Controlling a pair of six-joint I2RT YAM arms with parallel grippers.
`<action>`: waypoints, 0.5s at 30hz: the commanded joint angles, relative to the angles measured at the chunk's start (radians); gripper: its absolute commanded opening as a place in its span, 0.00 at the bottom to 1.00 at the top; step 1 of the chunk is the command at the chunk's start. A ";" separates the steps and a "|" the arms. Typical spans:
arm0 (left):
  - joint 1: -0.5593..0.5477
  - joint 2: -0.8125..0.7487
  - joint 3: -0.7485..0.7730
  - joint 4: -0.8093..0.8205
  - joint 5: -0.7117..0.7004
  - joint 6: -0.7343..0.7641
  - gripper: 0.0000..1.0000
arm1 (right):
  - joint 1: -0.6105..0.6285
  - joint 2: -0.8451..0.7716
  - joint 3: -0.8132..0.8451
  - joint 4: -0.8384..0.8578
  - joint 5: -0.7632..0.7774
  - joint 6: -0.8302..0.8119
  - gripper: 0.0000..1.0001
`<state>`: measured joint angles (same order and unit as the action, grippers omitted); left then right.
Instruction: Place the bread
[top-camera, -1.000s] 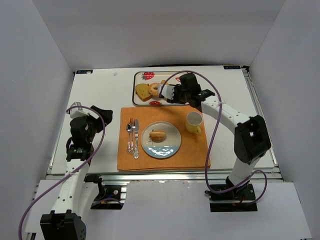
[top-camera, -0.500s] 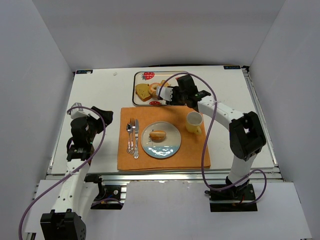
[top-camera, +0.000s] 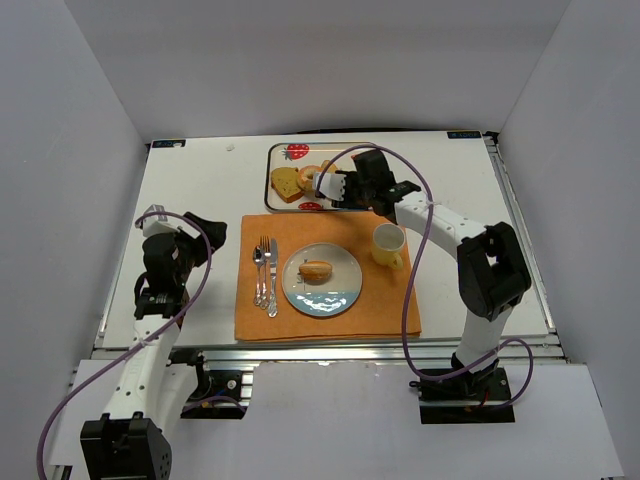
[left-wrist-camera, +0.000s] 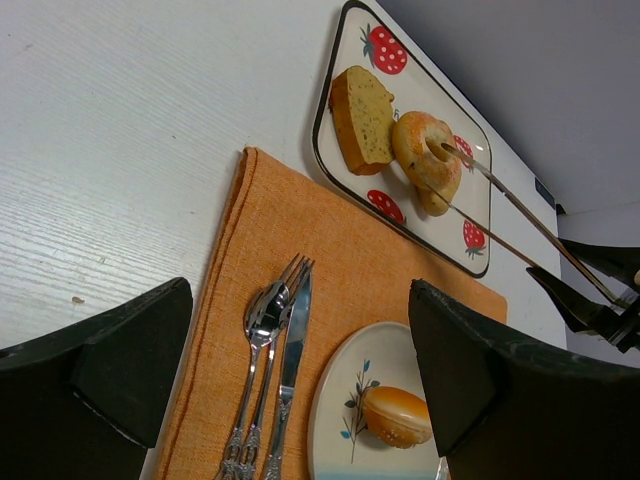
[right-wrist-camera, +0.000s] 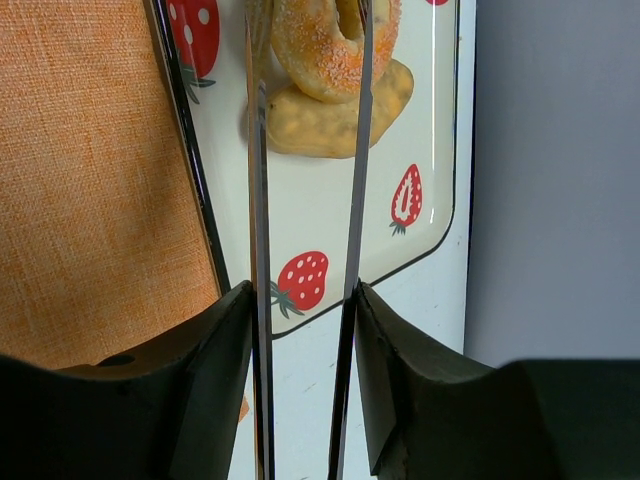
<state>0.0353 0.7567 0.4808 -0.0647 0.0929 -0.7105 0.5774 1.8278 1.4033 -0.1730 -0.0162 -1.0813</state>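
Note:
A strawberry-print tray (top-camera: 283, 150) at the back holds a bread slice (top-camera: 286, 184), a sugared donut (top-camera: 313, 177) and a lumpy pastry under it. My right gripper (top-camera: 352, 187) is shut on metal tongs (top-camera: 330, 184). In the right wrist view the tongs (right-wrist-camera: 262, 200) pass between my fingers (right-wrist-camera: 305, 330), and their arms straddle one side of the donut (right-wrist-camera: 315, 40). A small bun (top-camera: 315, 269) lies on the plate (top-camera: 330, 305). My left gripper (left-wrist-camera: 300, 370) is open and empty over the table's left side.
An orange placemat (top-camera: 380, 300) carries the plate, a yellow cup (top-camera: 388, 244) at its right, and a fork, spoon and knife (top-camera: 265, 275) at its left. White walls enclose the table on three sides.
My right arm has shifted a little left, bringing the tongs further over the tray onto the donut. The left arm has not moved.

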 joint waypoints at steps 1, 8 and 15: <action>-0.006 0.001 -0.005 0.040 0.008 -0.006 0.98 | -0.001 0.010 0.020 0.053 0.012 -0.015 0.49; -0.005 0.015 -0.005 0.051 0.010 -0.006 0.98 | 0.002 0.027 0.023 0.041 0.045 -0.023 0.49; -0.006 0.020 -0.004 0.057 0.014 -0.007 0.98 | 0.004 0.039 0.025 0.041 0.071 -0.026 0.48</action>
<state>0.0349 0.7795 0.4808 -0.0265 0.0937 -0.7158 0.5774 1.8599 1.4033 -0.1719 0.0303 -1.0908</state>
